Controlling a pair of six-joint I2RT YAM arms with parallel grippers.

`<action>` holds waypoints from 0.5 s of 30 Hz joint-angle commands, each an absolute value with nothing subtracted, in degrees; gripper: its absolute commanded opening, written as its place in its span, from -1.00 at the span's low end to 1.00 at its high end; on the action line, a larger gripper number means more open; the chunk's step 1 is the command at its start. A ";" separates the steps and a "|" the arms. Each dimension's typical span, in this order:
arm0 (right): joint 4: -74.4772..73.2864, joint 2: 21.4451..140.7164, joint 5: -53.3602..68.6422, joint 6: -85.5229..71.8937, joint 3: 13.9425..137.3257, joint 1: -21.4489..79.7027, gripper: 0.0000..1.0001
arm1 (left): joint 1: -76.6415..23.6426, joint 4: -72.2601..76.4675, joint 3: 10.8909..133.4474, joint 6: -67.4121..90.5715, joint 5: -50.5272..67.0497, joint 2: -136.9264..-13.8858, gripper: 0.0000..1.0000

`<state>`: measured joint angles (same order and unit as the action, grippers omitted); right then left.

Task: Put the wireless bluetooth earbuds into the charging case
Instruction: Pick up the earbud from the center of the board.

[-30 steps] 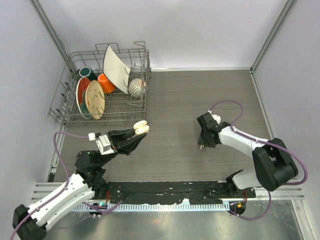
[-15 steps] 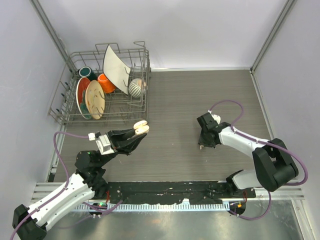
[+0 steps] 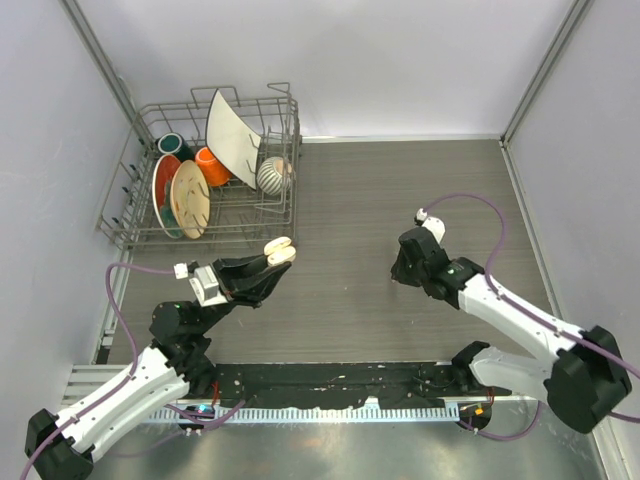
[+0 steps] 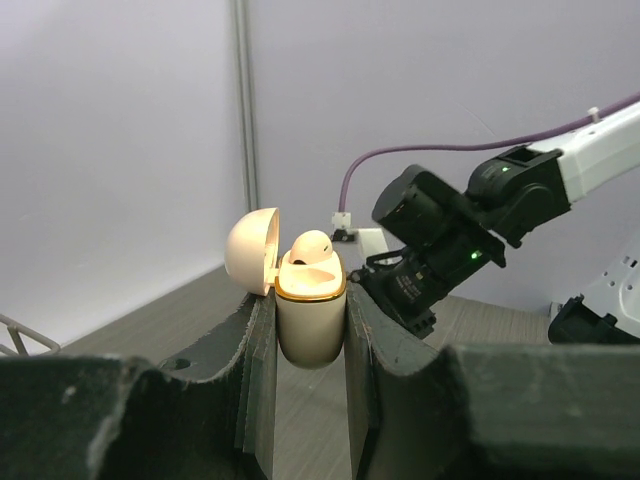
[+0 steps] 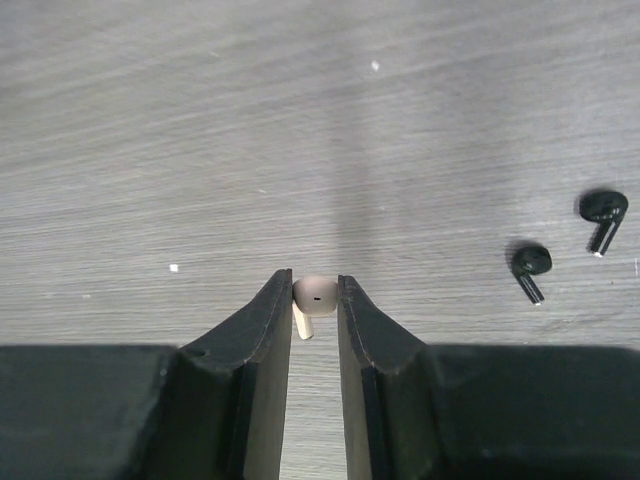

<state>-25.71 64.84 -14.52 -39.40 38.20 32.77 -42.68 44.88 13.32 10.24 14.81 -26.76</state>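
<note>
Top: left tool (image 3: 272, 257) clamps case (image 3: 279, 250); right tool (image 3: 405, 270) tips hidden under wrist.
Left wrist: case upright, lid (image 4: 250, 250) open leftward, one cream bud (image 4: 311, 246) seated.
Right wrist: tool pinches second cream bud (image 5: 316, 294), stem down-frame; two black buds (image 5: 530, 261) on worktop (image 5: 150, 130).

Left arm (image 3: 130, 385) runs from its base toward 2 o'clock, wrist raised; left gripper (image 4: 310, 305) points to 2 o'clock, fingers narrowly parted, clamped on the charging case (image 4: 311, 340); right arm (image 3: 510, 315) is stretched toward 10 o'clock, wrist pitched down; right gripper (image 5: 313, 288) pinches a cream-white earbud (image 5: 318, 295) at the fingertips.
</note>
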 commanded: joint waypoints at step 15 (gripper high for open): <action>-12.59 45.71 -33.66 -33.58 48.16 47.27 -0.99 | -42.63 49.31 12.39 13.18 8.79 -27.33 -1.00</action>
<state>-20.38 47.70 -29.85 -36.34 45.76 45.06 -42.68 45.63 12.69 12.03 10.87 -26.89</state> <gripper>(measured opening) 0.276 0.298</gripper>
